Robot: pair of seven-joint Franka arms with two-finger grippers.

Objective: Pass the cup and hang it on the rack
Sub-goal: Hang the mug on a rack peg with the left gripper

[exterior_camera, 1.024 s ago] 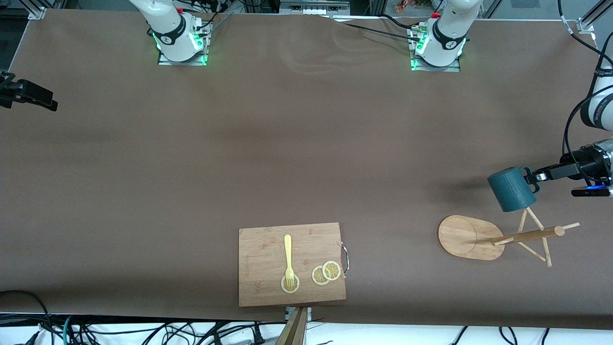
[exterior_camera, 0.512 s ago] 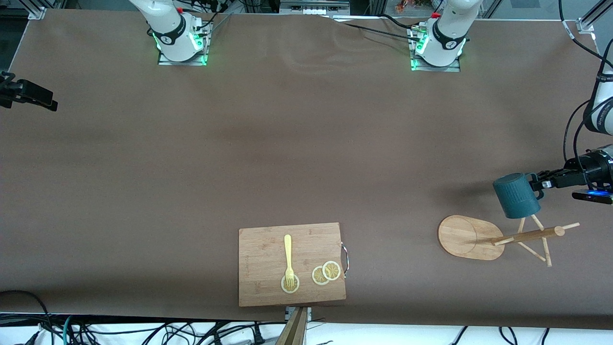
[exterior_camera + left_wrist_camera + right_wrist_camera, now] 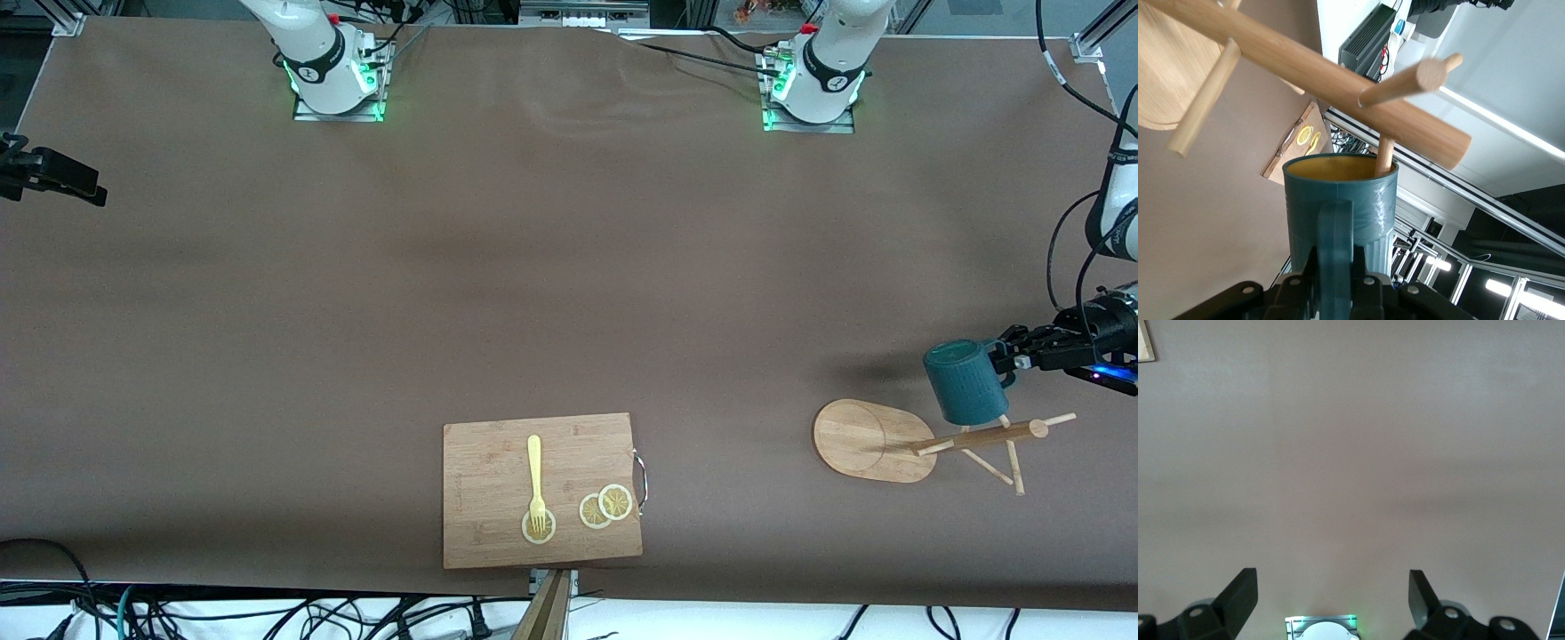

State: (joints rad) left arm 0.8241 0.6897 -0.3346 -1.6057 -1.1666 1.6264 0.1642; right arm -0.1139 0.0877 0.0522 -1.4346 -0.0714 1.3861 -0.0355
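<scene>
Cup [image 3: 967, 382] moved lower toward rack [image 3: 933, 438] — left gripper [image 3: 1013, 360] pinches handle, one peg tip inside cup mouth. You steer handle loop over peg slowly. Right gripper [image 3: 1331, 597] spread, waiting above bare table.

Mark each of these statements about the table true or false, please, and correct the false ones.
1. The left gripper holds the cup by its handle. True.
2. The cup stands on the cutting board. False: it is in the air at the rack, with a peg reaching into its mouth.
3. The right gripper is open and holds nothing. True.
4. The fork lies on the bare table. False: it lies on the cutting board, its tines on a lemon slice.
5. The rack stands toward the left arm's end of the table. True.
</scene>
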